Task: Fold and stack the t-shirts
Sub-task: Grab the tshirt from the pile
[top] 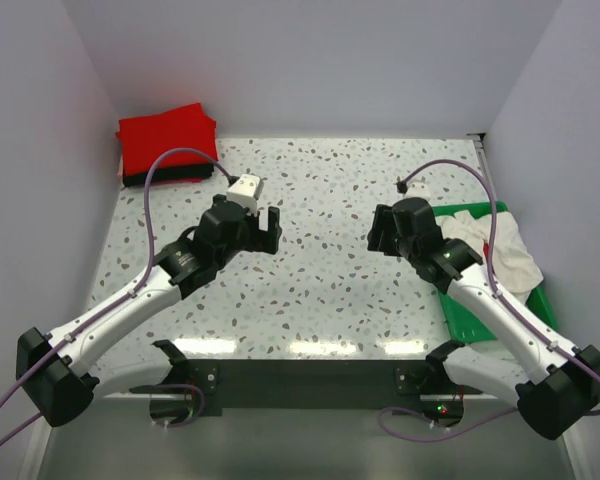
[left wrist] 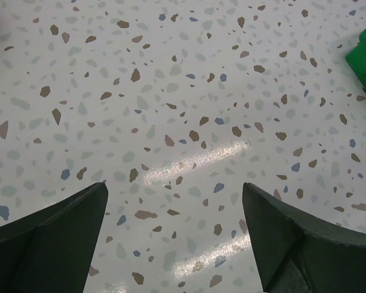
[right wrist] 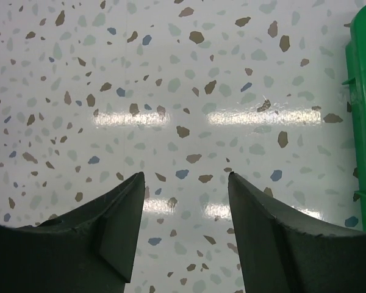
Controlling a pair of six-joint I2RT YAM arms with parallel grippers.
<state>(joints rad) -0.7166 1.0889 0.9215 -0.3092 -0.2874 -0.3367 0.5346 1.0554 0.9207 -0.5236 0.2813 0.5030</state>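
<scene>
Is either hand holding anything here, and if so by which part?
Nothing is held: the left hand and the right hand both stand open over the white speckled tabletop.

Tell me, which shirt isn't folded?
The cream-white shirt, crumpled in the green tray on the right; the red shirt and black shirt lie neatly folded, stacked in the far left corner.

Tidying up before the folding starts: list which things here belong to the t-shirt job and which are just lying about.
Belongs to the job: folded red cloth t-shirt; folded black cloth t-shirt beneath it; crumpled cream-white cloth t-shirt.
Just lying about: green plastic tray holding the cream-white one; speckled terrazzo table.
</scene>
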